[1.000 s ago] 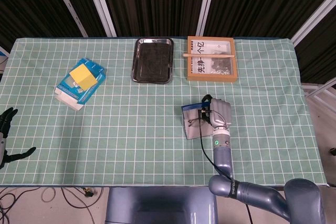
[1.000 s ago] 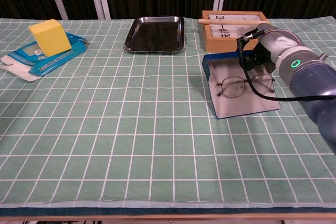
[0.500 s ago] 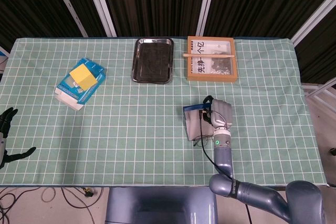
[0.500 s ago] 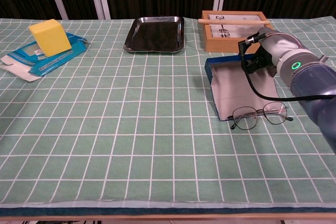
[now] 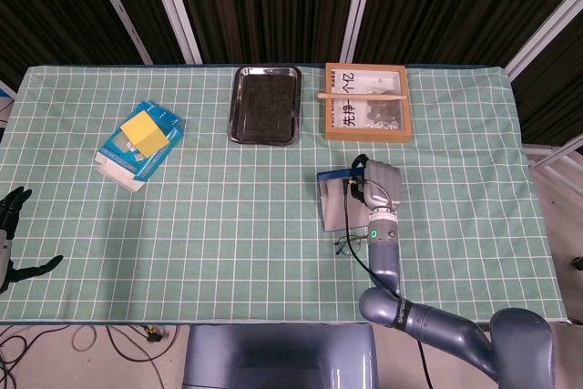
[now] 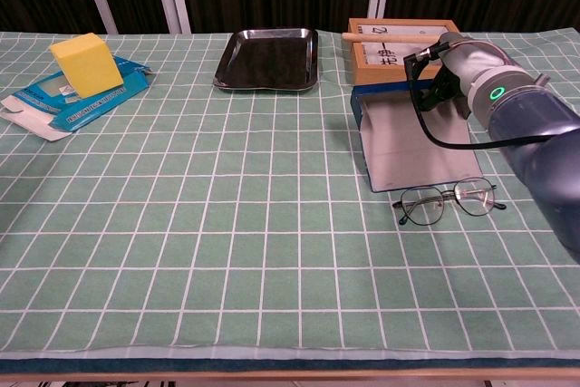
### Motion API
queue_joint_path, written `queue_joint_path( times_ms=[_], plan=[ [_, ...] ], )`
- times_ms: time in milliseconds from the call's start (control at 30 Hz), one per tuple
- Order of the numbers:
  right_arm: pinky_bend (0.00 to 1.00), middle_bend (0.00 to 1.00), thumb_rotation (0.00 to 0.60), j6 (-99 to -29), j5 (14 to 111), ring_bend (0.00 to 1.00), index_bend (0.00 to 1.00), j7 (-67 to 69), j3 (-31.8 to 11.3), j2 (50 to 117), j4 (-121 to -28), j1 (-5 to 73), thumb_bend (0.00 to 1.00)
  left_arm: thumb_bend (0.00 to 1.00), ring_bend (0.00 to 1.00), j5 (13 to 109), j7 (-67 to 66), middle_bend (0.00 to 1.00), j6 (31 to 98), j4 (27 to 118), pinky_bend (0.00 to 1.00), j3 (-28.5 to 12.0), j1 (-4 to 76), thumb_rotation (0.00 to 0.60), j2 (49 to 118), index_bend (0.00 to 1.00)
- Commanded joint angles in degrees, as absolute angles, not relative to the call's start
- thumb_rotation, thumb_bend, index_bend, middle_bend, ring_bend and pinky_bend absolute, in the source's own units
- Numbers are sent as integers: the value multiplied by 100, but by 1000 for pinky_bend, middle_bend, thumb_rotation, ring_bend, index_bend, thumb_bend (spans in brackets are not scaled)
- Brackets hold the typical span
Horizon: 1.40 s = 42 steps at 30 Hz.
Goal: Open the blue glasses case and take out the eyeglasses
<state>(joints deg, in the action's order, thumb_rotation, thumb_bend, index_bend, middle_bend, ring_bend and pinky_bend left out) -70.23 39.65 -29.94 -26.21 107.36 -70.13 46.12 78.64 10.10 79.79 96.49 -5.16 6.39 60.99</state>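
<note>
Right hand [image 6: 450, 65] is gripping the far end of the glasses case [image 6: 415, 140], up by the raised blue edge, and honestly I can't tell exactly how its fingers are closed. The arm and a black cable are blocking most of it in both views. It's holding the case, though.

Progress-wise, I'm calling this pretty much done. The case is open and held up by the right hand, grey lining facing up, with nothing left inside. The eyeglasses [image 6: 447, 202] are sitting on the cloth just past the near edge of the case, lenses toward me, right way up as far as I can see. In the head view they're showing just below the case [image 5: 335, 202], tucked against the forearm.

So the glasses are nearer to me than the hand, with the whole open case between the two. Not touching, well apart.

Left hand [image 5: 11, 234] is idling at the worktop's edge, fingers spread, holding nothing. What's left, I'm guessing, is just moving the case away and setting it down.
</note>
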Motion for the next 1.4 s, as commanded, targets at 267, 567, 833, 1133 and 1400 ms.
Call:
queue_joint_path(
  times_ms=[267, 567, 833, 1133, 1400],
  plan=[
    [1000, 905, 600, -6615, 3834, 961, 580, -3124, -2848, 10911, -6257, 4955, 573, 14, 0, 7832, 1009, 0, 7924, 9654, 0, -518, 661, 600, 6106, 0],
    [995, 897, 600, -6390, 3681, 954, 451, -3238, -3069, 11070, -5770, 5259, 530, 14, 0, 7804, 978, 0, 7909, 9666, 0, -524, 668, 600, 6120, 0],
    [968, 871, 600, -6391, 3320, 930, 0, -3694, -3273, 11031, -5826, 5438, 414, 14, 0, 7828, 971, 0, 7909, 9689, 0, -510, 669, 600, 6121, 0],
    [814, 718, 600, -6729, 3302, 809, 0, -3835, -3178, 10540, -6903, 5100, 380, 15, 0, 7920, 964, 0, 7976, 9697, 0, -479, 644, 600, 6109, 0],
    [428, 330, 600, -7144, 4178, 366, 0, -3788, -2365, 9383, -8696, 4251, 282, 14, 0, 7933, 824, 0, 8003, 9578, 0, -468, 642, 600, 6124, 0]
  ],
)
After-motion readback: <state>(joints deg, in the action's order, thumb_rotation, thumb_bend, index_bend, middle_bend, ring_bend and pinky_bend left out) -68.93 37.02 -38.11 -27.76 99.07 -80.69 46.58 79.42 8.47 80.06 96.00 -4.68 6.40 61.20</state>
